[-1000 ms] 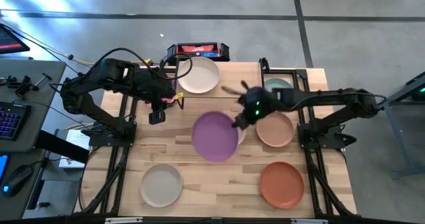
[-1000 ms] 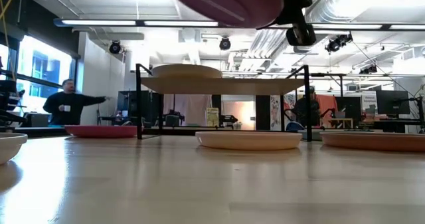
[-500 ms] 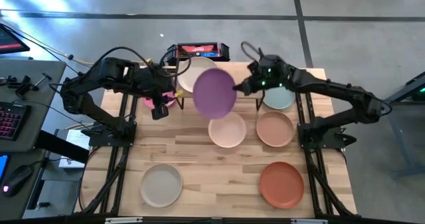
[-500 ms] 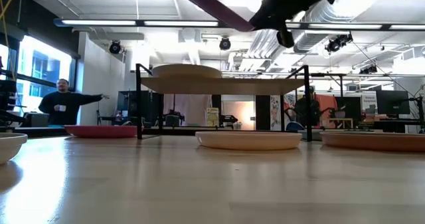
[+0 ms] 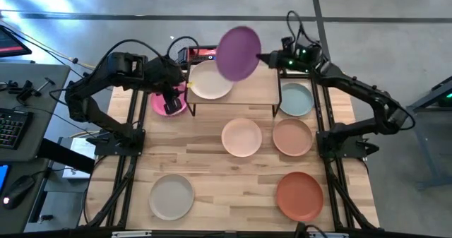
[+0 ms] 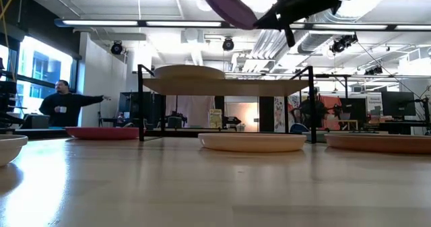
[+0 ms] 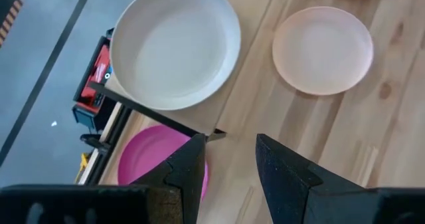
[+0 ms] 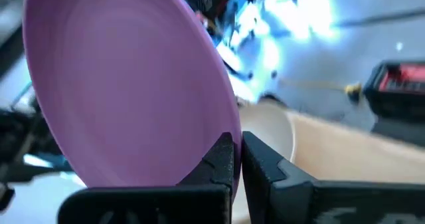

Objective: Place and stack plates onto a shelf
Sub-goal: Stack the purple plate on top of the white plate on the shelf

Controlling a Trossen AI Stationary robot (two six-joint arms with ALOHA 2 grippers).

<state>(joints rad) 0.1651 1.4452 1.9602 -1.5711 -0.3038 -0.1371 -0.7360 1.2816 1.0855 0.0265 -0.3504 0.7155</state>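
One off-white plate (image 5: 210, 80) on the shelf (image 5: 256, 91) | right gripper (image 5: 264, 56) pinching purple plate (image 5: 238, 51) by its rim above shelf | left gripper (image 7: 229, 159) open, empty, over pink plate (image 5: 164, 104) | five others on the table (image 5: 233, 174) left, I reckon

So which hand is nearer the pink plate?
Left. The left hand hovers open right over the pink plate; the right hand is across the shelf, gripping the purple plate.

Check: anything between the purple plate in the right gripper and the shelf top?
Yes, a plate, partly. The right gripper holds the purple plate tilted, high above the shelf. An off-white plate already sits on the shelf's left half; the right half is bare. The left gripper hovers off the shelf's left end.
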